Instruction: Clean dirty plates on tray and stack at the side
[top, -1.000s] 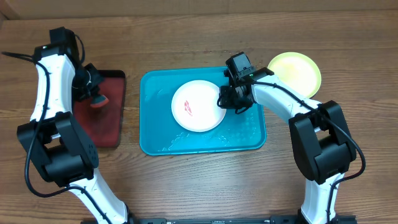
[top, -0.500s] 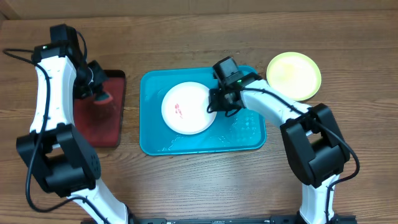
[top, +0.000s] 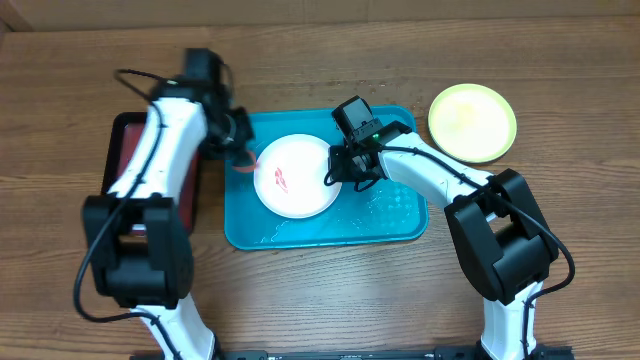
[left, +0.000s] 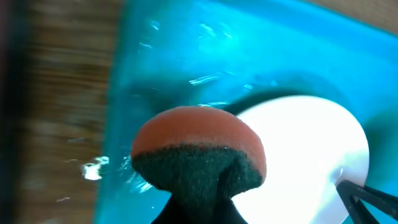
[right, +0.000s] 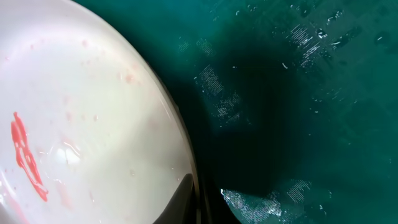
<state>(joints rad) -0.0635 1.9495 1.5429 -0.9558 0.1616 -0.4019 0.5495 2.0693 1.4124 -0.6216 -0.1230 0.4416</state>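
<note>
A white plate (top: 292, 176) with red smears sits on the turquoise tray (top: 400, 210). It also shows in the right wrist view (right: 81, 124) and the left wrist view (left: 311, 143). My right gripper (top: 336, 170) is shut on the plate's right rim (right: 193, 193). My left gripper (top: 238, 150) is shut on a red-and-dark sponge (left: 199, 152) at the plate's left edge, over the tray (left: 161, 62). A yellow-green plate (top: 473, 121) lies on the table right of the tray. The light blue plate is out of view.
A dark red tray (top: 125, 160) lies left of the turquoise tray, partly under my left arm. Water drops sit on the turquoise tray floor (right: 311, 74). The wooden table (top: 330, 290) surrounds everything.
My left arm swung right from the dark red tray with the sponge to the plate's left edge. My right gripper pulled the white plate a little left on the tray.
</note>
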